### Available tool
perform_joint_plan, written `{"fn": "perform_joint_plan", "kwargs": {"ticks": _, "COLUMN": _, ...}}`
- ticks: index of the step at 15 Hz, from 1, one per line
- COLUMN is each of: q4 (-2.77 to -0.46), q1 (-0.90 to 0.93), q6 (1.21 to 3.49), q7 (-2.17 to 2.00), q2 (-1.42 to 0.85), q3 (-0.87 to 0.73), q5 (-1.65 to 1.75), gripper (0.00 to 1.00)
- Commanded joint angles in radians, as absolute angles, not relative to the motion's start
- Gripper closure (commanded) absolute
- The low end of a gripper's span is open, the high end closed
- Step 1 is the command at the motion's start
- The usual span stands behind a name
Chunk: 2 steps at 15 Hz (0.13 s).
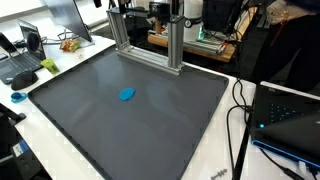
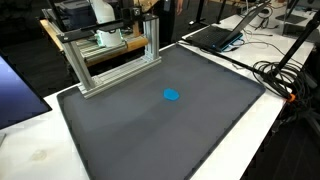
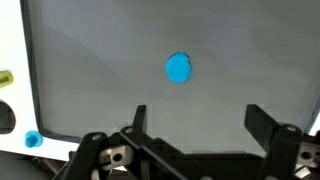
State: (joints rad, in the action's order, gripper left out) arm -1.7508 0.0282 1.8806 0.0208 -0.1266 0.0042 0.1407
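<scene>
A small flat blue object (image 1: 127,95) lies on the dark grey mat (image 1: 90,120); both exterior views show it (image 2: 172,96). The arm itself is mostly outside both exterior views. In the wrist view my gripper (image 3: 197,118) is open and empty, high above the mat. The blue object (image 3: 179,68) sits ahead of the fingertips, well apart from them, roughly centred between the two fingers.
An aluminium frame (image 1: 150,40) stands at the mat's far edge (image 2: 115,55). Laptops (image 1: 22,55) and clutter sit on the white table around it. Black cables (image 2: 285,75) run along one side. A small blue cap (image 3: 32,139) lies off the mat.
</scene>
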Motion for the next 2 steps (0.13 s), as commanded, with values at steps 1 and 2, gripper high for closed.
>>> {"fn": "perform_joint_plan", "kwargs": {"ticks": 1, "q4": -1.746, "q1": 0.025, "q6": 1.877, "q7": 0.02, "q2": -0.126, "q3": 0.007, "q5": 0.141, "gripper": 0.0}}
{"fn": "perform_joint_plan", "kwargs": {"ticks": 2, "q4": -1.746, "q1": 0.025, "q6": 1.877, "q7": 0.02, "q2": -0.126, "q3": 0.007, "q5": 0.141, "gripper": 0.0}}
